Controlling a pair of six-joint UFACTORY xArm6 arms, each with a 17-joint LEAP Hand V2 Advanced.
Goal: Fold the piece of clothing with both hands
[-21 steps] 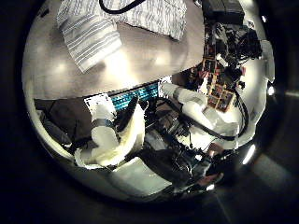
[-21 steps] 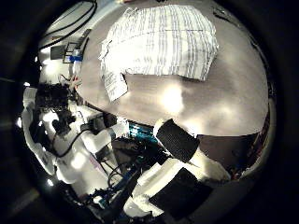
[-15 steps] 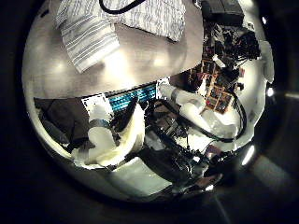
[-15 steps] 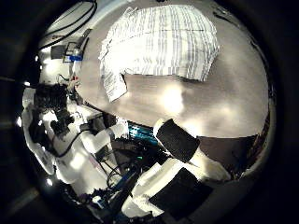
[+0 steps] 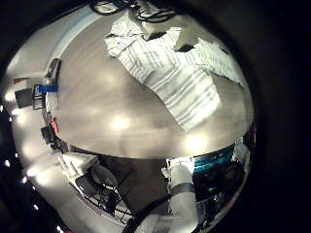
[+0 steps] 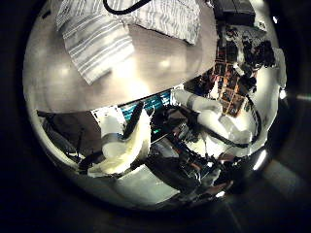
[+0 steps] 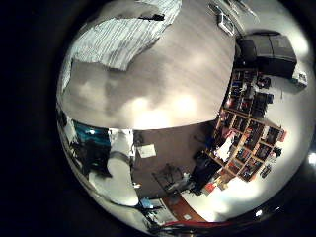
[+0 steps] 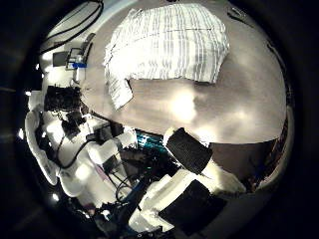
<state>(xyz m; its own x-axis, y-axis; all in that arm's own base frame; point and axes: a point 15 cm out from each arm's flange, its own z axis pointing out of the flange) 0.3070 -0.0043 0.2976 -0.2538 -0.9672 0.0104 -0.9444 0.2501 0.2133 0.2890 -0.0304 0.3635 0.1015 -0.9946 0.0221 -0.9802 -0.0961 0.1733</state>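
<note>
1. Striped shirt (image 8: 171, 45) lies spread flat on the worktop (image 8: 199, 105), well apart from both palms; one sleeve (image 8: 120, 92) trails off its side.
2. From the left palm, the same shirt (image 5: 170, 60) is rumpled, with one sleeve (image 5: 194, 97) stretched out.
3. Left hand holds nothing of the shirt; its fingers are in sight over the shirt, but cannot tell how far open.
4. Right hand likewise: clear of the cloth, finger state cannot be told.
</note>
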